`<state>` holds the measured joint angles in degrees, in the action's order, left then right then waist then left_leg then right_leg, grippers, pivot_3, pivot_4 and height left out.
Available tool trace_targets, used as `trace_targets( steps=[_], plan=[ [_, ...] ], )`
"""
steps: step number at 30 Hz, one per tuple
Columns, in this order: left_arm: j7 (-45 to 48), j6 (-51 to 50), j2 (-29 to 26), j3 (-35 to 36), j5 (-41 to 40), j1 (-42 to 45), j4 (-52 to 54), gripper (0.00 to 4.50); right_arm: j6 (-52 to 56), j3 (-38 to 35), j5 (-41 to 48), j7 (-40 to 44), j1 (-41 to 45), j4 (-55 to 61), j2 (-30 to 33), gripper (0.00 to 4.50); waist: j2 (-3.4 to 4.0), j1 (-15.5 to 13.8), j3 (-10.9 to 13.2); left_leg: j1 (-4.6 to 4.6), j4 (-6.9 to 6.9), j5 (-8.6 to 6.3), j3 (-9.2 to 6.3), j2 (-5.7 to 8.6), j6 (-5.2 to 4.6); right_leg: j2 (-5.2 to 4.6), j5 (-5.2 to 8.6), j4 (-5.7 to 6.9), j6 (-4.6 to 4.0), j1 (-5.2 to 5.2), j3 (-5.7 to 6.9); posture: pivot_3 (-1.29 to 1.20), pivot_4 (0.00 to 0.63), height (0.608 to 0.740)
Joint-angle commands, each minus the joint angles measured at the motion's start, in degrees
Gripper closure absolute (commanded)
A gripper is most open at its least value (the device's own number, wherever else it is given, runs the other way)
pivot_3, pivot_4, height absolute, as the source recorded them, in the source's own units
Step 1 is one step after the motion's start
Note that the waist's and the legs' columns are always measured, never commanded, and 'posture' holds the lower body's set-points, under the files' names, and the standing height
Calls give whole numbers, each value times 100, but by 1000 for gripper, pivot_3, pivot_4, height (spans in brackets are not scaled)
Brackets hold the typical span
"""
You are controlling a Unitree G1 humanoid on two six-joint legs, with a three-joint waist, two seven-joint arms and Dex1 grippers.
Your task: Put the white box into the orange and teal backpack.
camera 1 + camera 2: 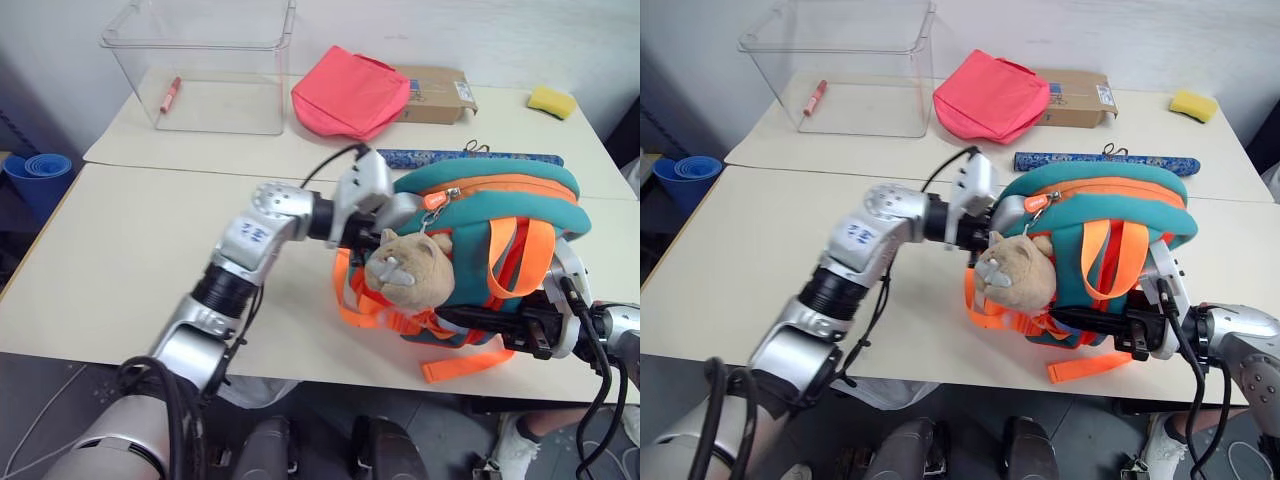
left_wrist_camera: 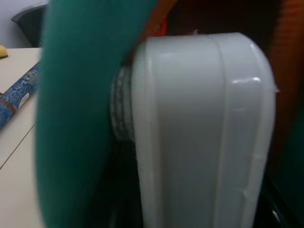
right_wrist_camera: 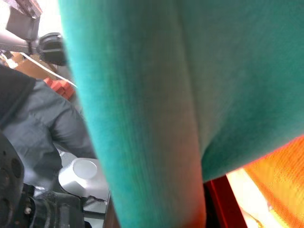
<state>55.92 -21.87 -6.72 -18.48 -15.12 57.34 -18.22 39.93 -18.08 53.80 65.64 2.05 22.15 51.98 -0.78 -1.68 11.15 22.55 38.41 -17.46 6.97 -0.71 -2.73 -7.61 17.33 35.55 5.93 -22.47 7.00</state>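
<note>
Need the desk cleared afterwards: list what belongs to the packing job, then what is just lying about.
Job: white box, going into the orange and teal backpack; left gripper; right gripper.

Lying about: clear bin, red marker, pink-red bag, cardboard box, yellow sponge, blue patterned roll.

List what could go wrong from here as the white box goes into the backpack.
The white box sits at the teal rim of the backpack; it may catch on the fabric there. The backpack lies near the table edge, so a hard push from the left pincer might slide it off if the right pincer slips.
</note>
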Motion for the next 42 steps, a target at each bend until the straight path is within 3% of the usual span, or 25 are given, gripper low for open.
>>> trace_targets(
  steps=[1,6,10,15,19,25,31,36,42],
  plan=[
    [-98,832,138,71,241,90,-74,2887,-145,-56,-87,2,75,69,-22,4497,0,6,0,-1,2,0,-1,0,0,-2,0,-1,0,0,1,0,150,740],
    [-71,628,-73,661,-170,-100,240,1334,-248,-164,-126,-189,-11,168,-119,4500,0,21,0,-1,6,0,-4,-5,0,-27,0,-2,0,1,3,0,150,740],
    [1062,541,-958,1116,-790,-516,706,397,-361,-251,-127,-497,-11,247,-300,4500,2,97,0,-2,-1,2,-4,-16,13,-16,0,8,-1,-2,4,0,150,740],
    [2198,313,-2350,1333,-1074,-1092,1095,397,-431,-26,-238,-769,155,269,-539,4500,4,137,-1,-12,-2,7,-5,-18,23,-4,6,9,-14,-1,9,0,150,740],
    [2171,-197,-2545,1502,-1588,-1381,1848,397,-398,88,-276,-845,260,277,-634,4500,3,38,0,-5,0,3,-15,-12,19,-7,6,18,-13,3,7,0,150,740],
    [1026,-135,-1607,1249,-1447,-1695,2722,397,-399,272,-264,-776,537,127,-706,4500,3,22,0,27,62,-19,-36,-10,-3,-12,-5,12,7,11,9,0,150,740],
    [321,393,-901,914,-977,-1822,2720,397,-300,236,-109,-809,643,91,-789,4500,3,36,0,34,62,-16,-31,-15,-1,1,-9,17,13,1,10,0,150,740],
    [-10,398,-596,1058,-1166,-1831,2796,1493,-292,184,-90,-817,500,155,-798,4500,3,22,0,38,64,-17,-31,-14,-4,-4,-10,11,14,3,10,0,150,740],
    [259,198,-1275,1546,-1399,-1732,2547,3131,-408,66,-139,-859,261,127,-833,4500,4,35,-1,38,64,-16,-33,-14,-4,-4,-10,11,14,2,17,0,150,740]
  ],
)
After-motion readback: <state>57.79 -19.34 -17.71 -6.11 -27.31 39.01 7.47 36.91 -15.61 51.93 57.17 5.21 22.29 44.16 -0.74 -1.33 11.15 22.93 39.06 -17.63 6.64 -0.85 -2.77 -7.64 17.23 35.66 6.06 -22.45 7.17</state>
